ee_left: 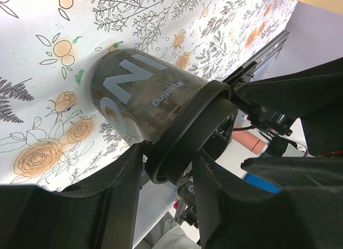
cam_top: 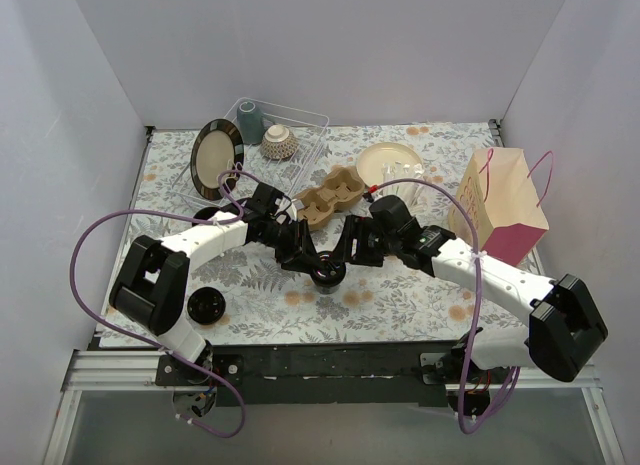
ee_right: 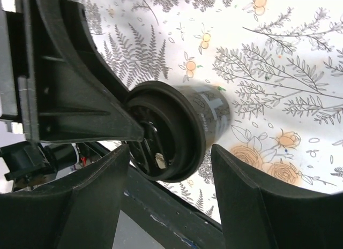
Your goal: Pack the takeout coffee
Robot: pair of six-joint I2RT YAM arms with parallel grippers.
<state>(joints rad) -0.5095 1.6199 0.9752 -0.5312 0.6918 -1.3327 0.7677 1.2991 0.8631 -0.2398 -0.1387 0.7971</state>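
Note:
One takeout coffee (cam_top: 327, 276) is near the middle of the flowered cloth, between both arms. It is a small clear plastic cup (ee_left: 144, 93) with large pale letters and a round black lid (ee_left: 185, 134), and its base is down by the cloth. My left gripper (ee_left: 169, 160) is shut on the lid's rim, one finger on each side. My right gripper (ee_right: 171, 168) is open around the same lid (ee_right: 171, 128) from the other side, with a gap at each finger. The cup's wall (ee_right: 213, 111) shows beyond the lid.
A brown cardboard cup carrier (cam_top: 330, 200) lies just behind the grippers. At the right stands a paper bag (cam_top: 505, 205) with pink handles. A loose flat black lid (cam_top: 206, 306) is at front left. A wire rack (cam_top: 305, 125) with plate (cam_top: 215, 160) and grey cup (cam_top: 249, 122) is at the back.

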